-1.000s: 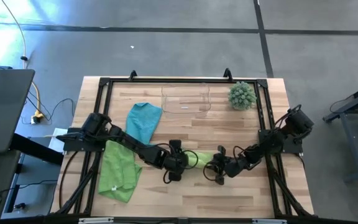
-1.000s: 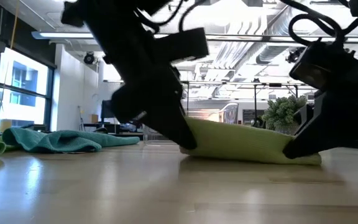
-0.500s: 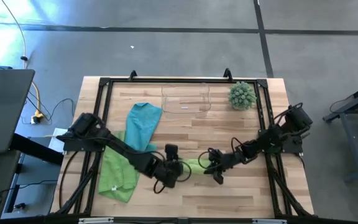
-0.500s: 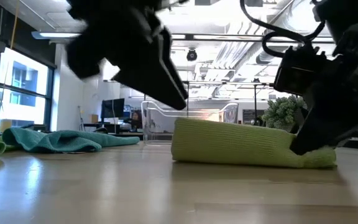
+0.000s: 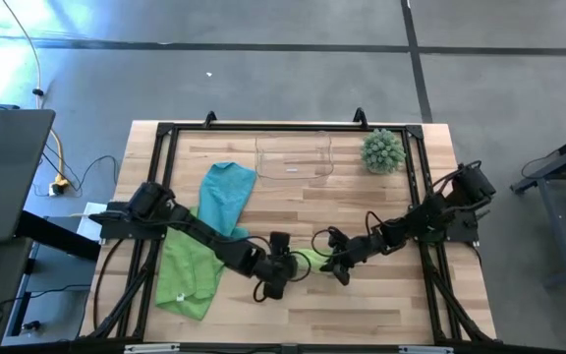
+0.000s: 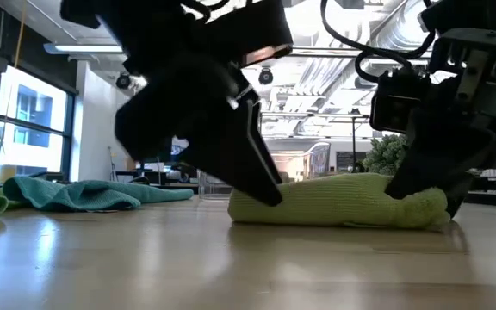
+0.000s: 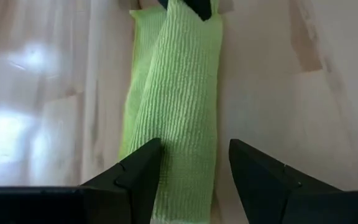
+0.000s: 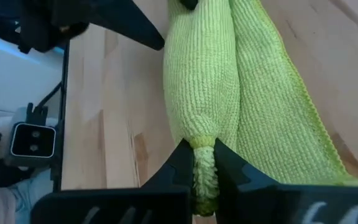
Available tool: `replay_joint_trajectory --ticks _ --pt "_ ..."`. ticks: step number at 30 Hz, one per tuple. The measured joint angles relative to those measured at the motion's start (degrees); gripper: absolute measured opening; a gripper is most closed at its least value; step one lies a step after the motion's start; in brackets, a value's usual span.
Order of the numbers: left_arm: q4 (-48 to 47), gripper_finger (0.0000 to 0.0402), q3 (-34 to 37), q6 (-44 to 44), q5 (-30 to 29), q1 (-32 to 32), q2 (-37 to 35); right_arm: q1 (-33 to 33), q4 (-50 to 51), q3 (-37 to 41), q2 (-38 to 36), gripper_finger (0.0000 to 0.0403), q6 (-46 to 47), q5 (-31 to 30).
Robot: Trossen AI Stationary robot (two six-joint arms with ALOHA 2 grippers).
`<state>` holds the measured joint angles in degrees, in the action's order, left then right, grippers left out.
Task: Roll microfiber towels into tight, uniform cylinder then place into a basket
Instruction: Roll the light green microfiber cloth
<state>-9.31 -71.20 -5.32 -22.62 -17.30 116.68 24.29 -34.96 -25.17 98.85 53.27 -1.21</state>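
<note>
A lime green microfiber towel (image 5: 306, 261), partly rolled into a thick ribbed roll (image 8: 201, 74) with a flatter flap (image 8: 272, 106) beside it, lies on the table's near middle. My right gripper (image 5: 328, 258) is shut on its right end. My left gripper (image 7: 191, 146) stands open at the roll's left end (image 6: 244, 205), one finger on each side. A second lime towel (image 5: 185, 270) and a teal one (image 5: 226, 192) lie spread at the left. The clear basket (image 5: 293, 157) stands at the far middle. My right gripper pinches the roll's bunched right end (image 8: 204, 171) between its two fingers, coming slanting down from the table's right, along the roll. The roll lies on the table. My left gripper's fingers straddle the other end (image 7: 185, 162); I cannot tell whether they touch it.
A spiky green plant ball (image 5: 383, 150) sits at the far right, beside the basket. A black frame (image 5: 165, 133) runs around the tabletop. Bare wood (image 5: 362, 315) lies along the near edge and between the roll and the basket.
My right gripper has rolled about its wrist, still shut on the towel's end; the towel has gone from a flat fold to a rounder, shorter roll. My left gripper drew off the towel's left end, then came back to straddle it.
</note>
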Motion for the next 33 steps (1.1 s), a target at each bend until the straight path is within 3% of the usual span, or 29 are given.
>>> replay_joint_trajectory --ticks 4,8,13,15,19,22,25,29,33 --pt "0.11 0.0178 -0.04 -2.75 3.12 0.48 0.47 0.09 -0.08 0.11 0.09 0.0034 -5.43 0.18" --pt "0.54 0.0170 -0.17 -4.42 3.93 0.77 2.54 0.07 -0.32 0.17 0.11 0.0102 -8.95 0.23" --pt "1.08 0.0157 -0.27 -5.88 4.28 0.78 3.55 -0.62 0.67 0.17 -1.63 0.0170 -11.64 8.44" --pt "1.45 0.0154 -0.26 -5.89 4.69 0.79 3.61 -0.78 3.38 0.31 -3.89 0.0180 -11.25 12.63" --pt "2.03 0.0150 -0.20 -6.23 4.89 0.81 3.67 0.63 9.62 0.39 -10.33 0.0179 -12.49 13.34" --pt "2.35 0.0150 -0.15 -7.16 4.90 0.81 3.72 2.66 15.30 0.39 -15.93 0.0170 -14.36 8.01" --pt "2.35 0.0150 -0.15 -7.94 4.86 0.81 3.76 6.15 16.66 0.37 -19.53 0.0161 -19.36 -2.76" --pt "2.54 0.0149 -0.11 -8.04 4.54 0.78 3.80 11.62 10.13 0.24 -19.08 0.0154 -32.42 -17.09" --pt "3.05 0.0149 -0.07 -8.05 4.42 0.78 3.80 13.74 0.85 0.17 -14.61 0.0154 -39.72 -21.33"
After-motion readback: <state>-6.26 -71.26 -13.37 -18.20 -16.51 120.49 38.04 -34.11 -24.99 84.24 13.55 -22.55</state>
